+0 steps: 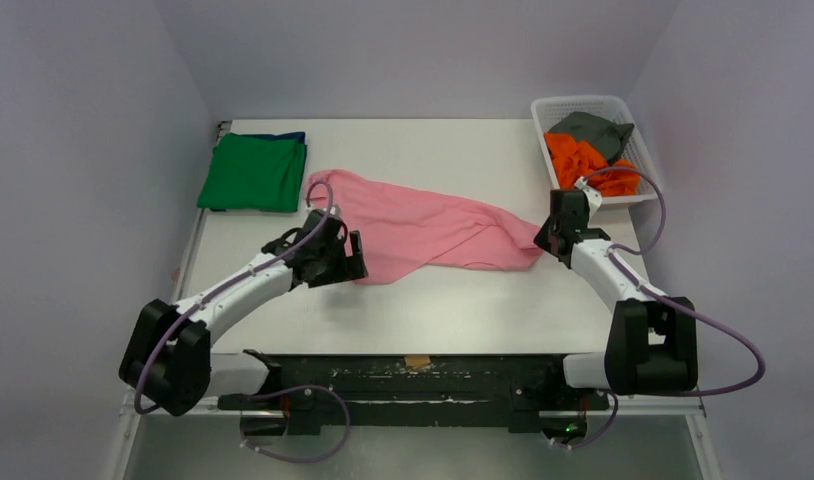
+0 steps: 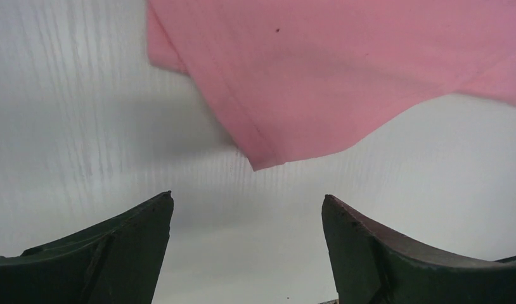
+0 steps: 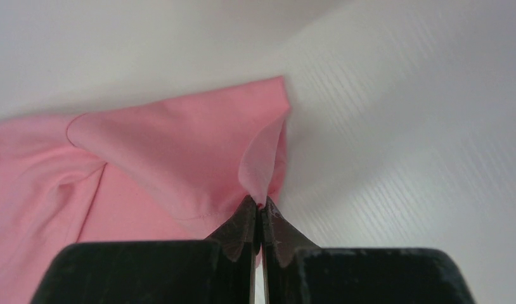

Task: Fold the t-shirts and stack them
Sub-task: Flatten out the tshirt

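The light pink t-shirt lies stretched out and rumpled across the middle of the table. My right gripper is shut on a pinch of its right-hand edge; it sits at the shirt's right end in the top view. My left gripper is open and empty, just short of a pink corner, at the shirt's lower left in the top view. A folded green t-shirt lies on a dark blue one at the back left. Orange and grey t-shirts sit in the basket.
A white mesh basket stands at the back right corner of the table. The table's left edge runs beside the green stack. A black rail spans the near edge between the arm bases.
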Robot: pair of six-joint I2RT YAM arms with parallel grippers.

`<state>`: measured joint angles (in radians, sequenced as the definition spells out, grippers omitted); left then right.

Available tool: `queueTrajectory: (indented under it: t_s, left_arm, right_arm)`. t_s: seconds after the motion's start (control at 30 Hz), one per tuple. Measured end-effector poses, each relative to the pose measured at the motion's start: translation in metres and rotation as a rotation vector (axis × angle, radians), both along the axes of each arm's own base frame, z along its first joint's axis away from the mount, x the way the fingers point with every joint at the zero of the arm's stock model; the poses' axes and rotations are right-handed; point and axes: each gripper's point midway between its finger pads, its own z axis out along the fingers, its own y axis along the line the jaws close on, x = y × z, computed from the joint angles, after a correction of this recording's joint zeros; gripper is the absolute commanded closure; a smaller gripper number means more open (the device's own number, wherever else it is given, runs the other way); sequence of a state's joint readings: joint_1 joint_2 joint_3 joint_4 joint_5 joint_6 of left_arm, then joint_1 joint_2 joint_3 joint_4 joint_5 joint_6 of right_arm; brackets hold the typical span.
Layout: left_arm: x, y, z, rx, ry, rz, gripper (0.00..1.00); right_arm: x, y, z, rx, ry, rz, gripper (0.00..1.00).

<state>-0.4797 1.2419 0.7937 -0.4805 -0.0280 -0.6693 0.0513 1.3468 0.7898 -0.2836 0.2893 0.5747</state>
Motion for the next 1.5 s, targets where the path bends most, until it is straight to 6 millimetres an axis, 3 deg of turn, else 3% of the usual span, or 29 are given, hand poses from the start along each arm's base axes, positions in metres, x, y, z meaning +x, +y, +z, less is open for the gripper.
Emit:
queueTrajectory:
  t_s: [0.1, 0.3, 0.53, 0.63, 0.7, 0.93, 1.1, 1.23, 1.37, 1.5]
  left_arm:
    - [-0.016, -0.004, -0.036, 0.028, 0.109, 0.015, 0.24]
    - [-0.015, -0.032, -0.063, 0.027, 0.162, 0.003, 0.4]
    - [0.005, -0.057, -0.065, 0.027, 0.141, 0.014, 0.57]
    - [0.014, -0.057, -0.066, 0.056, 0.131, 0.04, 0.75]
    - [0.017, -0.056, -0.068, 0.071, 0.129, 0.055, 0.99]
    - [0.019, -0.046, -0.065, 0.13, 0.115, 0.074, 1.0]
    - [0.022, -0.043, -0.026, 0.089, 0.015, 0.068, 1.0]
    - [0.015, -0.037, 0.032, -0.015, -0.142, 0.057, 1.0]
    - [0.004, -0.025, 0.093, -0.107, -0.303, 0.053, 1.0]
    - [-0.017, 0.003, 0.163, -0.175, -0.494, 0.07, 1.0]
  right_arm:
    - [-0.001, 0.003, -0.003, 0.018, 0.003, 0.007, 1.0]
    - [0.003, 0.008, -0.001, 0.039, -0.016, 0.02, 1.0]
    - [0.003, 0.009, -0.001, 0.047, -0.019, 0.024, 1.0]
    - [0.003, 0.009, -0.002, 0.047, -0.019, 0.024, 1.0]
    - [0.002, 0.01, -0.001, 0.049, -0.02, 0.025, 1.0]
    - [0.002, 0.01, 0.003, 0.051, -0.032, 0.027, 1.0]
    - [0.0, 0.01, 0.018, 0.049, -0.079, 0.031, 1.0]
    - [-0.001, 0.015, 0.043, 0.063, -0.151, 0.069, 1.0]
    - [-0.009, 0.022, 0.085, 0.077, -0.271, 0.128, 1.0]
    - [-0.023, 0.025, 0.147, 0.07, -0.416, 0.167, 1.0]
